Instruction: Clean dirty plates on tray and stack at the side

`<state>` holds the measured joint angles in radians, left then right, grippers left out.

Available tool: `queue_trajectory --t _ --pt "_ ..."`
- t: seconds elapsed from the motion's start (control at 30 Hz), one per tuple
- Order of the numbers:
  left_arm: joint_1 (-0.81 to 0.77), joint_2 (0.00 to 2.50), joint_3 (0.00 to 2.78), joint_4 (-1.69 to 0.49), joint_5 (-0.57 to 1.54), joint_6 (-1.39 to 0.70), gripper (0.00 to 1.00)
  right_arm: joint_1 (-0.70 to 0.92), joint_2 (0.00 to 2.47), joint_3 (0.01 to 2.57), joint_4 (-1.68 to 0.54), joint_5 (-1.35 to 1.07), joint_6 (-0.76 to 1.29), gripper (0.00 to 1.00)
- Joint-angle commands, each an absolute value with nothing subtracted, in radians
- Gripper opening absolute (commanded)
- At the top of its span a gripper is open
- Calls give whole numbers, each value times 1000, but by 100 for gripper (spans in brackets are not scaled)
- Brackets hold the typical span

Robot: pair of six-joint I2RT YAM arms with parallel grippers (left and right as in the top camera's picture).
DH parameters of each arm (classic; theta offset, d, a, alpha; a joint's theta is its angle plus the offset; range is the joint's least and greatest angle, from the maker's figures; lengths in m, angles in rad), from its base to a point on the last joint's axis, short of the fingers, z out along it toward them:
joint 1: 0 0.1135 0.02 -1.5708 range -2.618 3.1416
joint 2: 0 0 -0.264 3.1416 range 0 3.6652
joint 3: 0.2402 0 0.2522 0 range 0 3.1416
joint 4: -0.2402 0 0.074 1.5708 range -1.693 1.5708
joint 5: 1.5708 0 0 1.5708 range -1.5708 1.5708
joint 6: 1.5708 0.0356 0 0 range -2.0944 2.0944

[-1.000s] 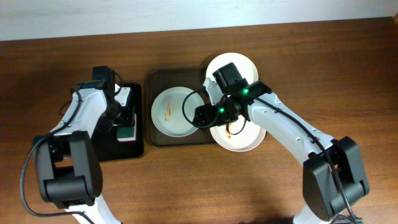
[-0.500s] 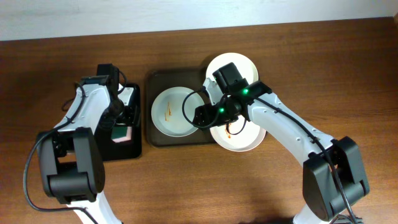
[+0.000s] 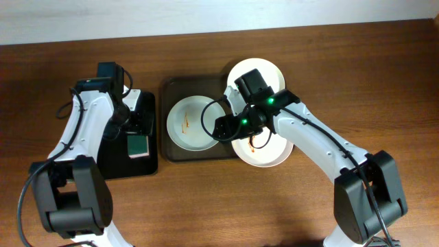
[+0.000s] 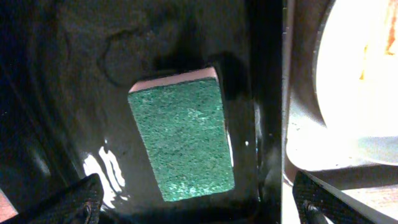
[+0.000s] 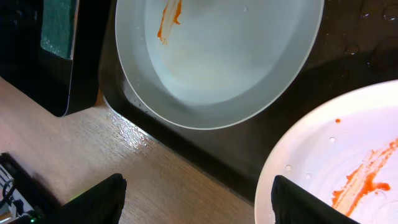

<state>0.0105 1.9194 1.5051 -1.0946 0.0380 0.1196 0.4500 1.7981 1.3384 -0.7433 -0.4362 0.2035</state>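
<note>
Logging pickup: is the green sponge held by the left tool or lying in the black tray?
Lying in the black tray: the sponge is flat, green side up, and the open left tool is not touching it.

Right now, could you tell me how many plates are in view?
3: one plate inside the tray, a second plate at its far right corner, a third plate overlapping its near right edge.
</note>
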Motion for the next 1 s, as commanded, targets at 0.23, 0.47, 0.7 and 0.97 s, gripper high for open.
queue_trajectory --t 0.23,0.47,0.7,0.97 --pt "9 1905 1251 -847 -31 -8 70 458 1787 1340 -743 -441 200 76" --pt "9 1905 1225 -788 -31 -7 21 458 1787 1340 -744 -442 200 76" --pt "9 1905 1225 -755 -34 19 0 458 1787 1340 -744 -442 200 76" --pt "9 1889 1286 -815 -27 19 59 458 1787 1340 -744 -442 200 76"
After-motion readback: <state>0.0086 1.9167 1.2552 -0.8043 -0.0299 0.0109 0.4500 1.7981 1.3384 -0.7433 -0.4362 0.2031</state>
